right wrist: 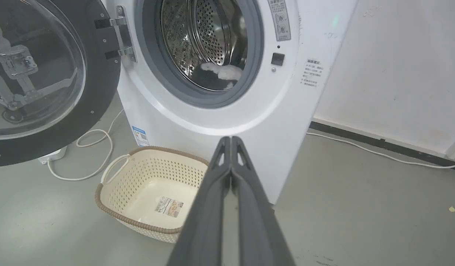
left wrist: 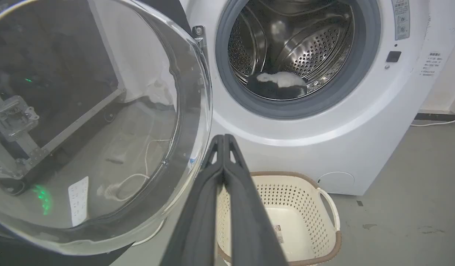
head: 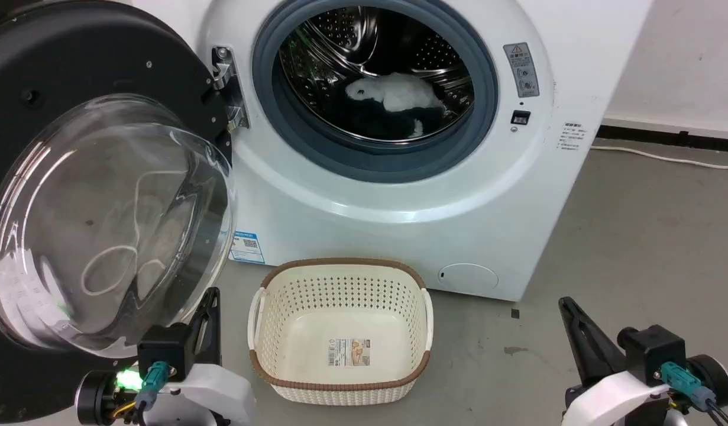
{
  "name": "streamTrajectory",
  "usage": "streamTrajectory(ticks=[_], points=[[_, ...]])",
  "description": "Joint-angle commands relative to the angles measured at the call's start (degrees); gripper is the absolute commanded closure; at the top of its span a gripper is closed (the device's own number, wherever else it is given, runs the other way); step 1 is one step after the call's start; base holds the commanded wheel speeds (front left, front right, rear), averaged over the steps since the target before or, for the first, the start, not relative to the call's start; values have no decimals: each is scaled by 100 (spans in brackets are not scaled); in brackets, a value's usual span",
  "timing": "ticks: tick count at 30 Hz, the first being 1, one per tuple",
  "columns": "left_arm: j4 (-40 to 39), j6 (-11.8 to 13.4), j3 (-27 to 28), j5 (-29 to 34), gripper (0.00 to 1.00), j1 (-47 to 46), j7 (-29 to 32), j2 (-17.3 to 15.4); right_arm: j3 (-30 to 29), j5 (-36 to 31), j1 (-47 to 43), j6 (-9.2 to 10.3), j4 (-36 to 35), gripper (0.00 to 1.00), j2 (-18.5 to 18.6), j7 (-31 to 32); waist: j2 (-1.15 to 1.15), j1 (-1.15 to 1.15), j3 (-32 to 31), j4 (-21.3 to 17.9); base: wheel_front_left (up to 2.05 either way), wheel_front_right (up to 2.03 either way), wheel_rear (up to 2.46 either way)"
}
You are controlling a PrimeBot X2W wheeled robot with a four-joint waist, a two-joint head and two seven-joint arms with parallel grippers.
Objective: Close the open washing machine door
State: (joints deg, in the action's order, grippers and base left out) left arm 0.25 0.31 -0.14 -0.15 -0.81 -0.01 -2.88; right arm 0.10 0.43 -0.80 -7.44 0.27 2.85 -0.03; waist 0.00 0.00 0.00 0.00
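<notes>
The washing machine door (head: 97,201) stands swung wide open, its glass bowl just left of and above the left tool (head: 212,296), whose fingers are pressed together on nothing. Right of that tool sits a cream perforated basket (head: 293,307), with the washing machine (head: 399,201) beyond. The right tool (head: 569,305), likewise pinched together and empty, is well right of the door.

Cream perforated basket (head: 340,293) on grey floor (head: 647,248), white cable (right wrist: 111,146) looped nearby
</notes>
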Motion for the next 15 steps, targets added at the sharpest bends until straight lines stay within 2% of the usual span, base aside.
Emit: streamTrajectory(ticks=[1,15], points=[[-25,-31,14,15,100,81,1,1,-10,-43,80,-5,-27,100,3,3,0,0,0,0,0,0,0],[-25,-31,14,15,100,81,1,1,-10,-43,80,-5,-27,100,3,3,0,0,0,0,0,0,0]])
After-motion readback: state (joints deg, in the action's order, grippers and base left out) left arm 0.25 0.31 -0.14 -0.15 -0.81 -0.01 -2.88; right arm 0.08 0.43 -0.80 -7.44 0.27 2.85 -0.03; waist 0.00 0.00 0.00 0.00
